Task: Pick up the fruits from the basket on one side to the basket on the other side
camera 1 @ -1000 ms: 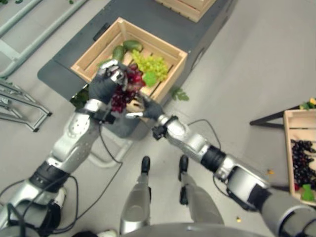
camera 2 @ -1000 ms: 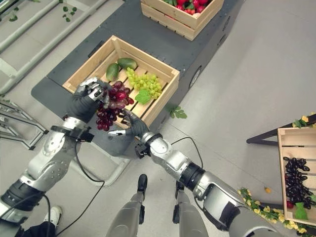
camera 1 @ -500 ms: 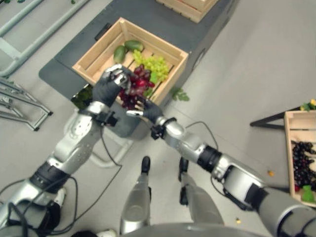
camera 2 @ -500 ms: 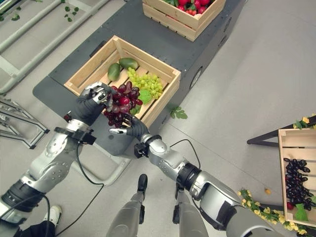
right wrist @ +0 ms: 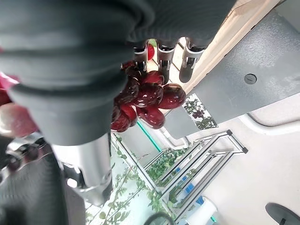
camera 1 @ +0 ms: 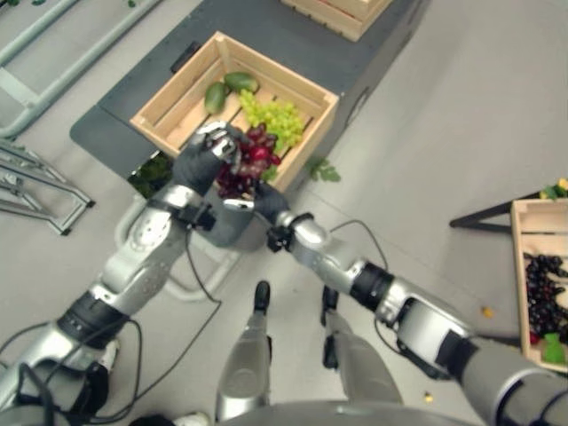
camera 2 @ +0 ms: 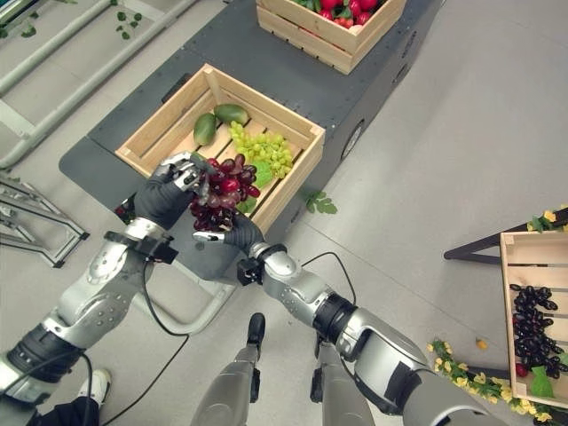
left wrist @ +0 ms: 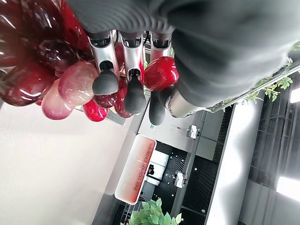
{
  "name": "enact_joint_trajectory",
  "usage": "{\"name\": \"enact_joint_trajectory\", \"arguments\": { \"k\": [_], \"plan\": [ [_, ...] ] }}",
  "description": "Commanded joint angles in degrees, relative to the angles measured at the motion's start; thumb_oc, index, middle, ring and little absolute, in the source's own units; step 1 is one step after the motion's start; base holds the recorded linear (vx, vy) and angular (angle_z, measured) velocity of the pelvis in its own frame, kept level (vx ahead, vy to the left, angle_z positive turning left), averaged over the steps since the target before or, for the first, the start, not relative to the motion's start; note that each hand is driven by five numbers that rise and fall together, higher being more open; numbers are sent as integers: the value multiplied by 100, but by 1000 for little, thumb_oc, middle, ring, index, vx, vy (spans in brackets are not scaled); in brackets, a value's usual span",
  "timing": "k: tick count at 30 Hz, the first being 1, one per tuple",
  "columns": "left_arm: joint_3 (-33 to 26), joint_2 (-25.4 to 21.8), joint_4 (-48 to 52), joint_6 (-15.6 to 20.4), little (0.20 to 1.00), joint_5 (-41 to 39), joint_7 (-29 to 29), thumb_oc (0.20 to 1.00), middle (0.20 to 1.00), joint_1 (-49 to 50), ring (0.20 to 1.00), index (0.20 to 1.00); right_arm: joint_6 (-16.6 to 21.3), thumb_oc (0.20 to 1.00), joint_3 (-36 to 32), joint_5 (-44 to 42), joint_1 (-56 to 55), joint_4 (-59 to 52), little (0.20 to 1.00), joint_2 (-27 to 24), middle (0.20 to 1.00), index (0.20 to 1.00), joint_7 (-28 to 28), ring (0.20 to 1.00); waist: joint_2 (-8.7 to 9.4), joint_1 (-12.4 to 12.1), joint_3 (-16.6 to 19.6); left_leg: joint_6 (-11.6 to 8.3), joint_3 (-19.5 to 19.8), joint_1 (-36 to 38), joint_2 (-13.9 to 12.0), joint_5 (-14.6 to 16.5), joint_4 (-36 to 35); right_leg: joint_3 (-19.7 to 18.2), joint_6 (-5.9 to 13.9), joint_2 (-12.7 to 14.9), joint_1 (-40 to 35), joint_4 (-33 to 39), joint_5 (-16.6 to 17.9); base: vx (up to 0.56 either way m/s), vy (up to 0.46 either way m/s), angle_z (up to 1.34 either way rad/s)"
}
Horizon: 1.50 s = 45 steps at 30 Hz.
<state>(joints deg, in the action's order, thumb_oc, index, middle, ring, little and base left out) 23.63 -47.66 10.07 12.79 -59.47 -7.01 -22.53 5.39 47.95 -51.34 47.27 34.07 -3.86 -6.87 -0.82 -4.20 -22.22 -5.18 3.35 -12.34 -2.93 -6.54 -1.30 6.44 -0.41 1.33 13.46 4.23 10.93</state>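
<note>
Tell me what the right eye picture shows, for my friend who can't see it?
The robot's left hand grips a bunch of dark red grapes above a slatted wooden crate, with its right hand underneath.

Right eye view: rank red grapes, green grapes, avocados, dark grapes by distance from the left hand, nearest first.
1. Red grapes: held in the left hand.
2. Avocados: in the near crate, just beyond.
3. Green grapes: same crate, further right.
4. Dark grapes: crate at far right.
</note>
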Motion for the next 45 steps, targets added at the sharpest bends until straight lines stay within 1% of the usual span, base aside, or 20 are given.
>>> {"name": "enact_joint_trajectory", "arguments": {
  "k": [1, 4, 14, 15, 17, 18, 19, 22, 45],
  "plan": [
    [85, 4, 610, 339, 200, -31, 140, 200, 200, -203, 200, 200, 235, 1000, -91, -136, 433, 260, 1000, 916, 1000, 1000, 37, 1000, 161, -164, 458, 494, -34, -110, 422, -86, -225, -231, 472, 13, 198, -288, -271, 0, 0, 0],
    [122, 8, 649, 349, 200, -52, 157, 200, 200, -222, 200, 200, 217, 1000, -128, -97, 623, 469, 1000, 1004, 1000, 1000, -1, 1000, 156, -189, 481, 493, -26, -106, 422, -82, -226, -224, 471, 14, 198, -290, -273, 0, 0, 0],
    [88, 64, 746, 353, 200, -86, 206, 200, 200, -99, 200, 200, 229, 1000, -152, 114, 879, 466, 1000, 1003, 1000, 1000, -12, 1000, 179, -230, 489, 501, -10, -92, 422, -74, -232, -207, 474, 11, 190, -303, -287, 0, 0, 0],
    [83, 101, 748, 343, 200, -83, 203, 200, 200, -59, 200, 200, 248, 950, -160, 216, 941, 432, 950, 989, 950, 950, -33, 950, 187, -230, 487, 502, -15, -96, 423, -73, -232, -199, 476, 10, 190, -305, -288, 0, 0, 0],
    [79, 113, 743, 336, 200, -83, 217, 200, 200, -41, 200, 200, 266, 674, -174, 269, 970, 410, 674, 977, 674, 674, -40, 674, 193, -231, 486, 502, -12, -101, 420, -75, -232, -191, 476, 9, 195, -308, -290, 0, 0, 0],
    [63, 131, 753, 335, 200, -79, 223, 200, 200, -20, 200, 200, 268, 360, -177, 324, 983, 382, 360, 965, 360, 360, -51, 360, 197, -233, 486, 502, -9, -102, 419, -76, -234, -188, 479, 9, 193, -307, -289, 0, 0, 0],
    [49, 149, 751, 335, 200, -72, 221, 200, 200, -2, 200, 200, 275, 200, -185, 372, 988, 368, 200, 958, 200, 200, -63, 200, 200, -233, 484, 503, -10, -103, 422, -75, -233, -187, 480, 11, 191, -305, -288, 0, 0, 0],
    [2, 199, 760, 322, 200, -70, 229, 200, 200, 82, 200, 200, 287, 200, -183, 489, 986, 291, 200, 919, 200, 200, -74, 200, 201, -230, 490, 508, -16, -101, 421, -71, -236, -185, 482, 14, 188, -306, -289, 0, 0, 0],
    [-108, 256, 715, 327, 200, 3, 198, 200, 200, 247, 200, 200, 240, 200, -165, 410, 790, 220, 200, 805, 200, 200, 31, 200, 236, -214, 490, 503, -38, -91, 402, -65, -238, -168, 497, 22, 173, -304, -292, 0, 0, 0]
  ]
}}
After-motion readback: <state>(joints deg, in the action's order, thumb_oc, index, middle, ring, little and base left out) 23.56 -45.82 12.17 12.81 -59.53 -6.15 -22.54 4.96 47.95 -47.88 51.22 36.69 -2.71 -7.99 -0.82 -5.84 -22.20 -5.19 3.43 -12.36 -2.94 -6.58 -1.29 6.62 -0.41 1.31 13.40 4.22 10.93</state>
